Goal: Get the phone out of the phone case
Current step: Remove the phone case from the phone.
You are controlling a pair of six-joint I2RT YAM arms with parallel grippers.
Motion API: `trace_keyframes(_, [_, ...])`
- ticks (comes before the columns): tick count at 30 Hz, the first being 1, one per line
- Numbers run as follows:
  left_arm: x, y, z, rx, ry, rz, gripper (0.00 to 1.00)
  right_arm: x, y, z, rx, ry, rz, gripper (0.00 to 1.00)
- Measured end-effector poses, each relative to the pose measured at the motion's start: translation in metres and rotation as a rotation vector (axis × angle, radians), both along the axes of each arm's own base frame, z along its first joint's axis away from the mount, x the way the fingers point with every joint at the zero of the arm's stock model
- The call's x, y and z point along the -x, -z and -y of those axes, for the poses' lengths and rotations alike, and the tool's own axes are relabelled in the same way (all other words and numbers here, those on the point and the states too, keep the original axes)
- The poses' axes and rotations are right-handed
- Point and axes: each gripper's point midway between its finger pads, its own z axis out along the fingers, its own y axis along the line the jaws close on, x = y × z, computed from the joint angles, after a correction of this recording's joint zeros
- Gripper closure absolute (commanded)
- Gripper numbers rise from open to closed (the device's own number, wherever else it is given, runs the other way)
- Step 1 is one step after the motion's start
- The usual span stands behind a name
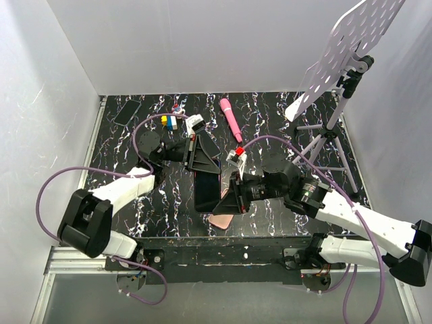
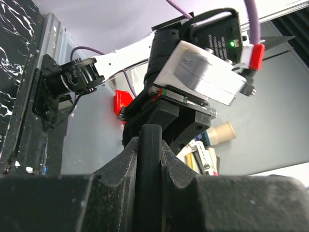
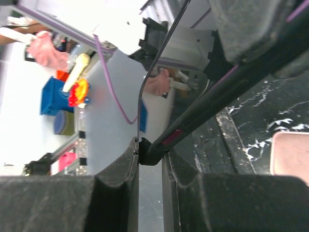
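The black phone (image 1: pixel 207 192) is held off the table between both grippers, at the middle near the front. My left gripper (image 1: pixel 200 160) is shut on its far end. In the left wrist view the phone's thin black edge (image 2: pixel 149 169) sits clamped between the jaws, with the right gripper's body (image 2: pixel 198 72) beyond it. My right gripper (image 1: pixel 231 196) is shut on the phone's near right corner (image 3: pixel 150 151). The glossy screen (image 3: pixel 183 58) runs up and away in that view. A pale pink slab lies on the table under the phone's near end, and its edge shows in the right wrist view (image 3: pixel 291 154).
A second black phone (image 1: pixel 127 112) lies at the back left. A pink wand (image 1: pixel 231 119) and small coloured blocks (image 1: pixel 169 122) lie at the back. A tripod (image 1: pixel 329 142) carrying a white perforated panel (image 1: pixel 344 47) stands at the back right. White walls enclose the table.
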Motion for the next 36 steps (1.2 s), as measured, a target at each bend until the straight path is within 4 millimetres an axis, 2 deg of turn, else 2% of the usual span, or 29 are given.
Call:
trace_keyframes(8, [-0.004,0.021,-0.001,0.035,0.029,-0.081,1.0,-0.004,0.017,-0.001,0.187,0.057,0.13,0.99])
trace_keyframes(14, [-0.011,0.019,-0.005,0.05,0.007,-0.114,1.0,-0.012,0.013,-0.001,0.286,0.027,0.205,0.99])
trace_keyframes(20, [-0.014,0.019,-0.005,0.033,0.012,-0.179,1.0,-0.007,0.006,-0.014,0.281,-0.071,0.226,0.99])
trace_keyframes(23, [-0.015,0.028,-0.003,-0.016,0.048,-0.266,1.0,-0.005,0.001,-0.026,0.226,-0.135,0.291,0.99])
trace_keyframes(27, [-0.021,0.04,0.0,-0.058,0.056,-0.368,1.0,-0.013,0.002,-0.026,0.227,-0.129,0.374,0.99])
trace_keyframes(32, [-0.032,0.037,0.0,-0.036,0.007,-0.399,1.0,-0.026,0.0,-0.021,0.246,-0.063,0.448,0.99])
trace_keyframes(33, [-0.035,0.034,-0.001,-0.023,-0.01,-0.4,1.0,-0.029,0.0,-0.02,0.244,-0.041,0.457,0.97])
trace_keyframes(36, [-0.047,0.024,-0.005,0.023,-0.079,-0.397,1.0,-0.035,-0.004,-0.014,0.2,0.034,0.453,0.7])
